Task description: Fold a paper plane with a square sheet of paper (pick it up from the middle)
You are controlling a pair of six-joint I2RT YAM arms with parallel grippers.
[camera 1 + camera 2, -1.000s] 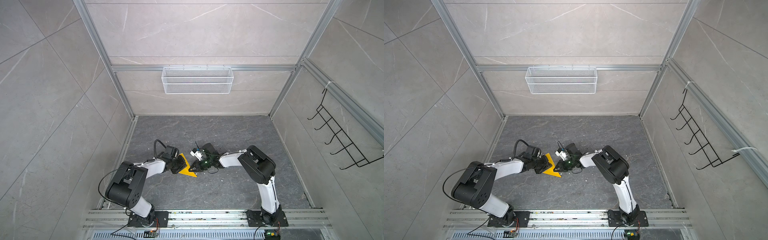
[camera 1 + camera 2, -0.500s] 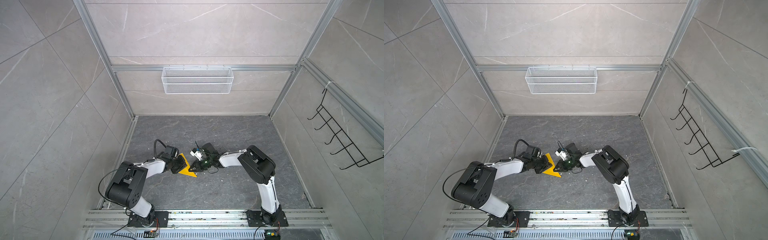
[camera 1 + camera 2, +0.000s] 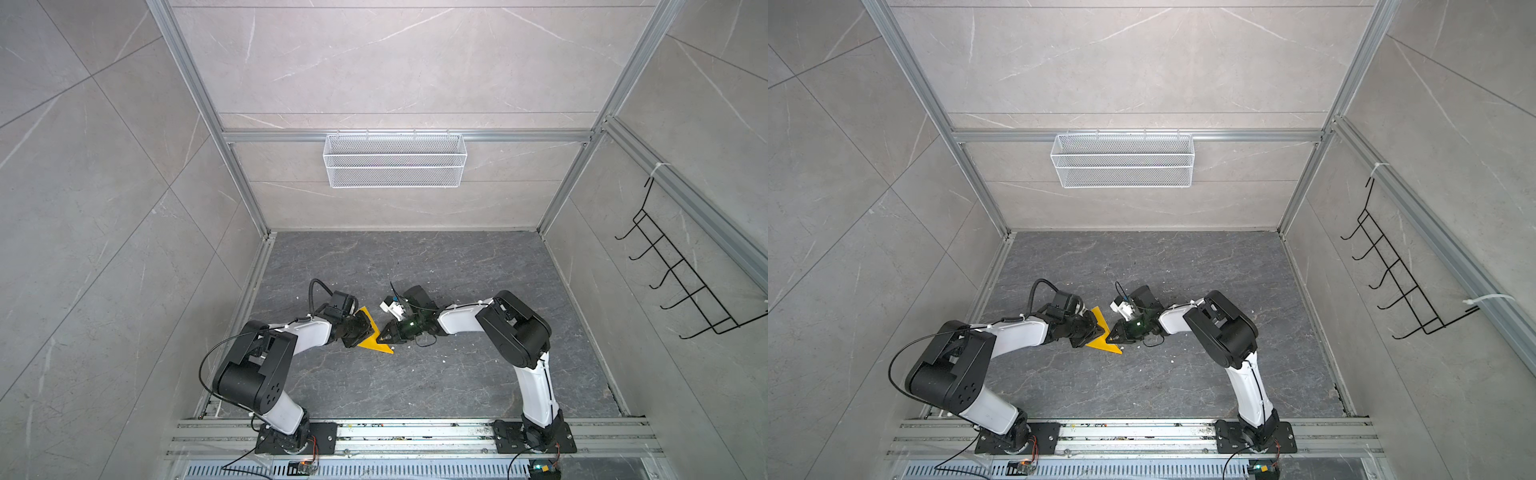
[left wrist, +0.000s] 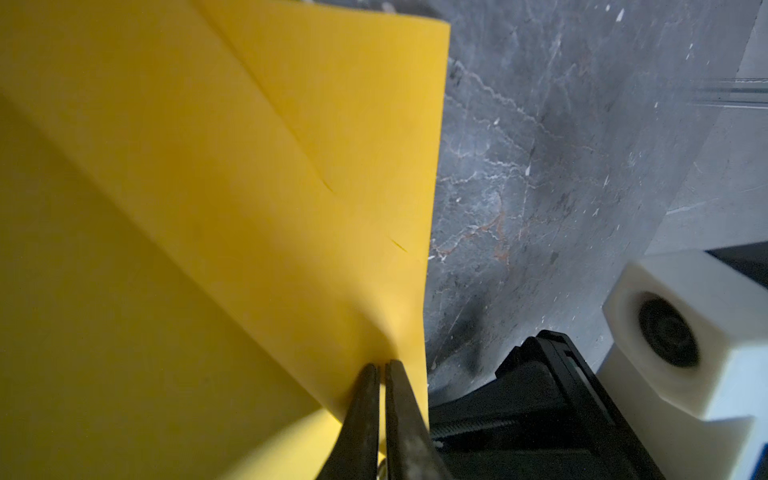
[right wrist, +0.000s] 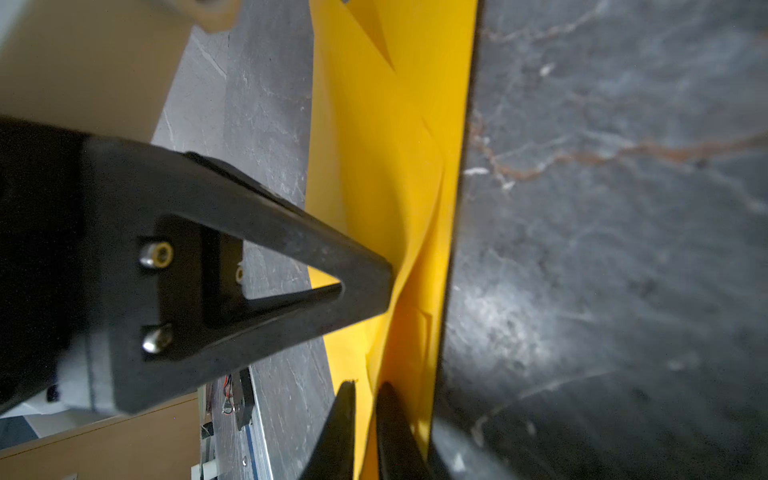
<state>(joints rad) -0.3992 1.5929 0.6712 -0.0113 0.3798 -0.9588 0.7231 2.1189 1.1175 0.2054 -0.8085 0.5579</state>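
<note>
Two robot arms meet at a folded yellow paper sheet (image 3: 376, 344), a creased triangle sitting just toward 8 o'clock of the centre of the grey marbled worktop (image 3: 457, 374) in both top views. The left end effector (image 4: 382, 368), reaching in from 9 o'clock, pinches the sheet's edge with its fingers pressed together. The right end effector (image 5: 365, 388), coming from 3 o'clock, has the paper in a narrow gap between its fingers; whether it grips cannot be told. A white wire basket (image 3: 395, 160) hangs on the back wall at 12 o'clock.
</note>
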